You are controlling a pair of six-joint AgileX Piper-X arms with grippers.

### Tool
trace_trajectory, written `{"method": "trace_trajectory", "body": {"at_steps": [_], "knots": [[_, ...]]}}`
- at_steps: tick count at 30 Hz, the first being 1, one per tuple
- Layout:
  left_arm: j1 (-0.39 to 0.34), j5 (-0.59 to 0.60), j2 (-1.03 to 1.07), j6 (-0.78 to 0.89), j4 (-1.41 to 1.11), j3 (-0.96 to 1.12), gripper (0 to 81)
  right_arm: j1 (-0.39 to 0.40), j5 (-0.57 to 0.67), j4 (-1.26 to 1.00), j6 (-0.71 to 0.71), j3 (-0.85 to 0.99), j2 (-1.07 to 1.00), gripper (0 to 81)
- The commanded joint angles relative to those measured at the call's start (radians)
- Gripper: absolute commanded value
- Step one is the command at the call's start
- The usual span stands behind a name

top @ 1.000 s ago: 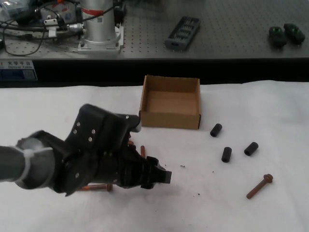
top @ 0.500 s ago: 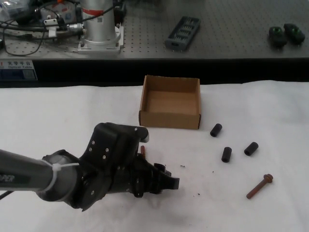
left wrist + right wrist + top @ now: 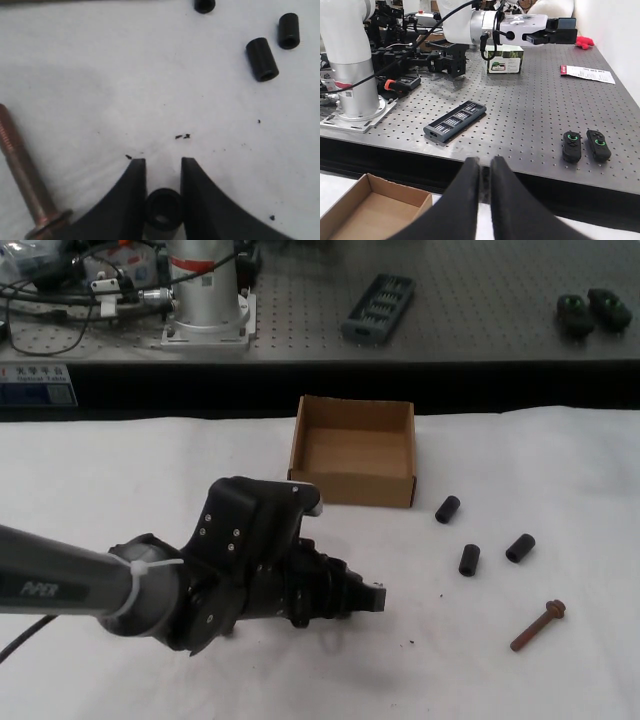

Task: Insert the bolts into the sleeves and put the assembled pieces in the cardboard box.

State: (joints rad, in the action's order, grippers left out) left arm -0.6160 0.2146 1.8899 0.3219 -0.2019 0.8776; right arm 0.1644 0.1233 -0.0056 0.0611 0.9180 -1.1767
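Note:
My left gripper (image 3: 372, 598) reaches in from the left, low over the white cloth. Its fingers (image 3: 131, 195) are shut on a black sleeve (image 3: 163, 214) that stands between them, open end showing. A copper-coloured bolt (image 3: 22, 170) lies on the cloth just beside this gripper (image 3: 162, 165). Three loose black sleeves (image 3: 448, 509) (image 3: 469, 559) (image 3: 519, 547) lie to the right of it, and another bolt (image 3: 538, 626) lies beyond them near the front. The open cardboard box (image 3: 352, 450) sits behind. My right gripper (image 3: 485, 161) is held high, shut with nothing in it, with the box (image 3: 370, 210) below.
Behind the cloth runs a dark perforated bench (image 3: 480, 310) with a grey bit case (image 3: 379, 305), two small black controllers (image 3: 592, 312) and a silver robot base (image 3: 205, 300). Bare cloth (image 3: 560, 470) spreads to the right of the box.
My left arm has slid right and a little toward the box across the cloth. The bolts seen beside it earlier are now covered by the arm in the high view.

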Motion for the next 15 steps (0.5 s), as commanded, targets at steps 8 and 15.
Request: {"method": "trace_trajectory", "body": {"at_steps": [8,15], "knots": [[0.004,0.265,-0.055,-0.13,0.227,0.011,0.6,0.002,-0.001,0.017,0.014,0.002,-0.002,7.1],[0.015,0.22,-0.209,-0.352,0.684,0.084,0.6,0.002,-0.001,0.046,0.014,0.002,-0.002,7.1]]}}
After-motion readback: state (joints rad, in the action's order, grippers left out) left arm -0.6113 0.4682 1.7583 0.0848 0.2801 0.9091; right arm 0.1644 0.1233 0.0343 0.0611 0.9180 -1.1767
